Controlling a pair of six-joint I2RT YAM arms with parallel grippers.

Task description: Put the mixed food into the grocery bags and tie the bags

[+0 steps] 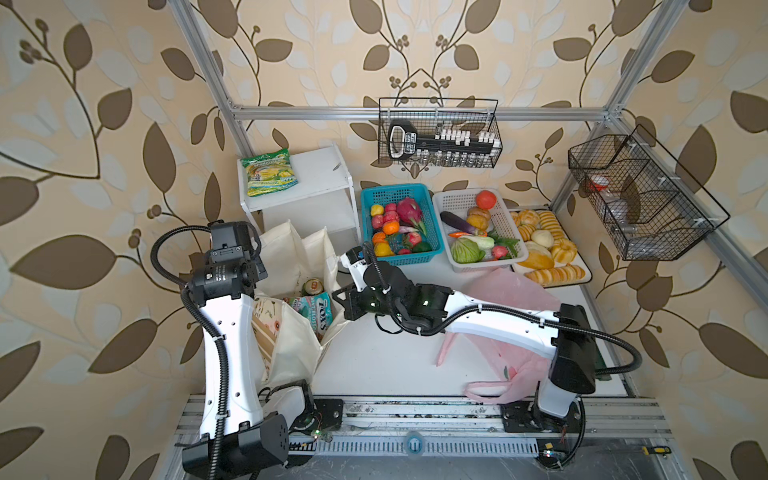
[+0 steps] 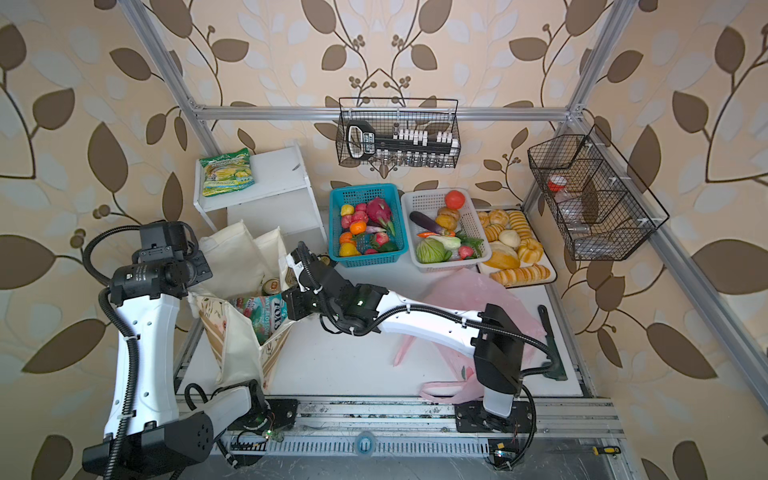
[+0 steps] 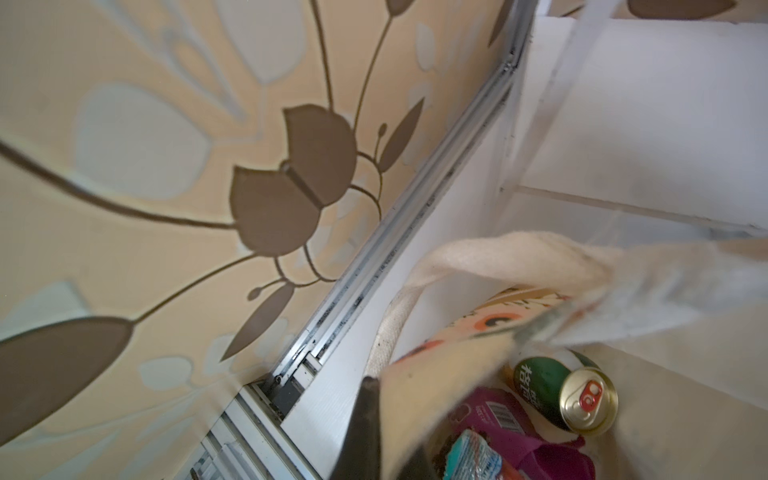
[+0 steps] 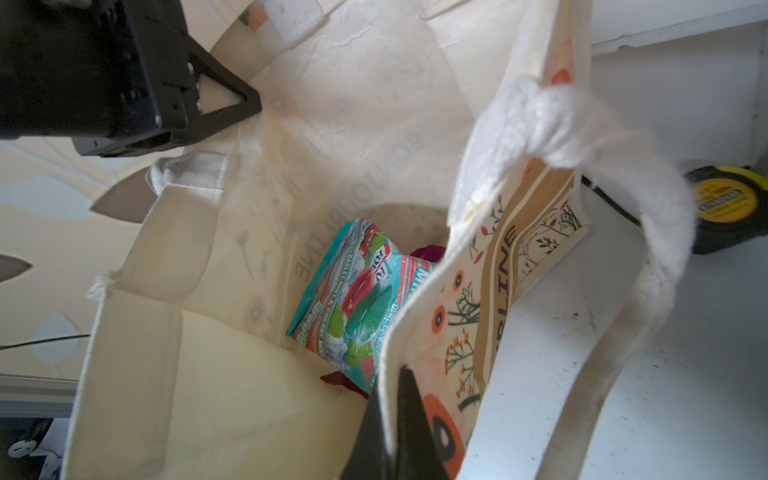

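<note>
Inside the cream tote (image 4: pixel 199 399), rim pinched by left fingers (image 3: pixel 361 436) and right fingers (image 4: pixel 399 440), a teal packet (image 4: pixel 353 291) reads "CHERRY MINT".

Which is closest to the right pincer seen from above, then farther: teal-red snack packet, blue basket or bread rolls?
In a top view:
1. Teal-red snack packet, inside the canvas tote beside the right pincer.
2. Blue basket, farther back, mid-table.
3. Bread rolls, back right corner.

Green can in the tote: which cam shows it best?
Left wrist: the can shows green side and gold top, close up. Both top views catch only its gold top inside the tote. Right wrist doesn't show it.
</note>
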